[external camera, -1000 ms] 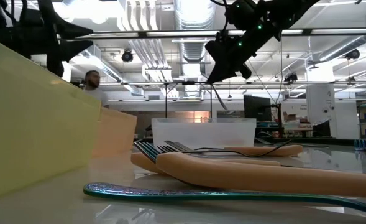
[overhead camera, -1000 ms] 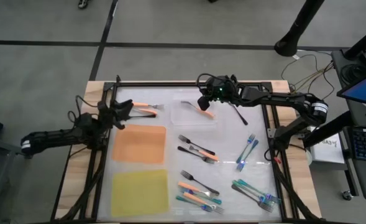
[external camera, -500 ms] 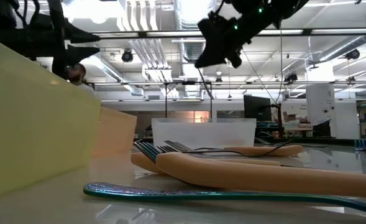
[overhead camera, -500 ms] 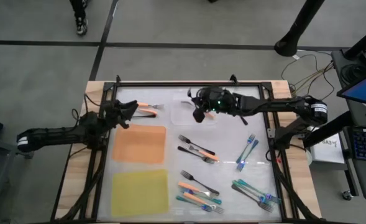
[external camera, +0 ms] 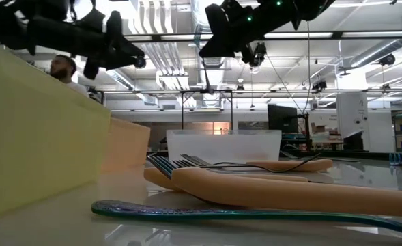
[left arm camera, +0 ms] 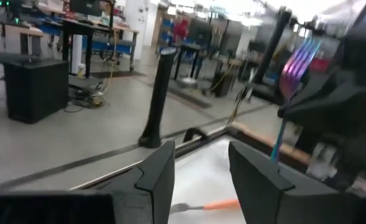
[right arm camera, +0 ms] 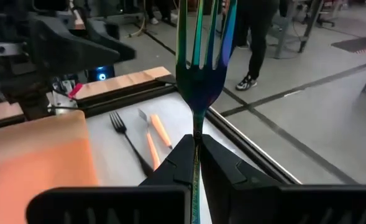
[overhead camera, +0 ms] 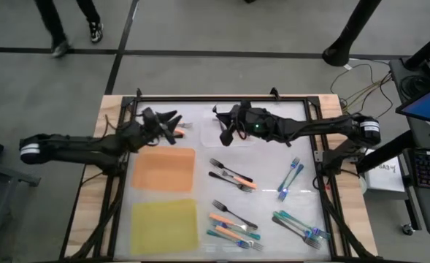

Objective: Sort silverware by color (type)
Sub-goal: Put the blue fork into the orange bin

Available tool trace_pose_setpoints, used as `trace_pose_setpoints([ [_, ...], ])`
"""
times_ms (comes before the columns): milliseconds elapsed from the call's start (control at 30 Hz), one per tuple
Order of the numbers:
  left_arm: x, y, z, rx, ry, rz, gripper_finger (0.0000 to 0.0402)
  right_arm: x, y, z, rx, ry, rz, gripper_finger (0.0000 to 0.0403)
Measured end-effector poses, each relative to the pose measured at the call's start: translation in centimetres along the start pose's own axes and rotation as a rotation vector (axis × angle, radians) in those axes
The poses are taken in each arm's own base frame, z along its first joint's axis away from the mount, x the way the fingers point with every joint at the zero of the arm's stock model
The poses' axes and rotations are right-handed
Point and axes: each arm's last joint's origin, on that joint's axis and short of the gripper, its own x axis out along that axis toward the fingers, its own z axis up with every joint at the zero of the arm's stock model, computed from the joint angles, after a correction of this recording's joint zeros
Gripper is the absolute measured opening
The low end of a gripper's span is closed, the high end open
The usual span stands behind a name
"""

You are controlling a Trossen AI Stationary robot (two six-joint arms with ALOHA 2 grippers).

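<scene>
Ceiling lights (external camera: pixel 153 14) glaring brightly overhead, even shadowless light falling on the table (overhead camera: pixel 266 157), left wrist picture blurring throughout, near orange fork (external camera: pixel 289 191) sitting out of focus

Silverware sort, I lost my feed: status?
Right gripper shut on iridescent fork, raised near clear tray. Left gripper open, above orange fork. Nothing blocking.
</scene>
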Motion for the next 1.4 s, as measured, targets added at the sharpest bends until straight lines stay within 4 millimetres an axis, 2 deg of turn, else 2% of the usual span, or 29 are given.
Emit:
trace_pose_setpoints([
  [167,2.0,-1.1,0.0,0.03,-0.008,-0.004,0.0132,1.5,0.8,0.3,-0.032,0.001,0.005,0.0009],
  [333,3.4,-1.9,-0.1,0.035,-0.029,-0.044,0.0132,3.4,1.6,0.3,-0.117,0.037,-0.067,0.0009],
  [500,3.9,-2.1,-0.3,0.025,-0.039,-0.049,0.0132,4.5,1.7,0.6,-0.17,0.102,-0.185,0.0009],
  [633,4.0,-2.3,-0.2,0.005,-0.079,-0.066,0.0132,5.3,2.1,0.8,-0.193,0.101,-0.188,0.0009],
  [800,4.2,-2.3,-0.3,0.0,-0.101,-0.071,0.0132,5.8,2.9,1.1,-0.221,0.091,-0.173,0.0009],
  [1400,4.4,-2.6,-0.1,-0.012,-0.144,-0.118,0.0132,5.6,3.6,1.4,-0.246,0.076,-0.151,0.0009],
])
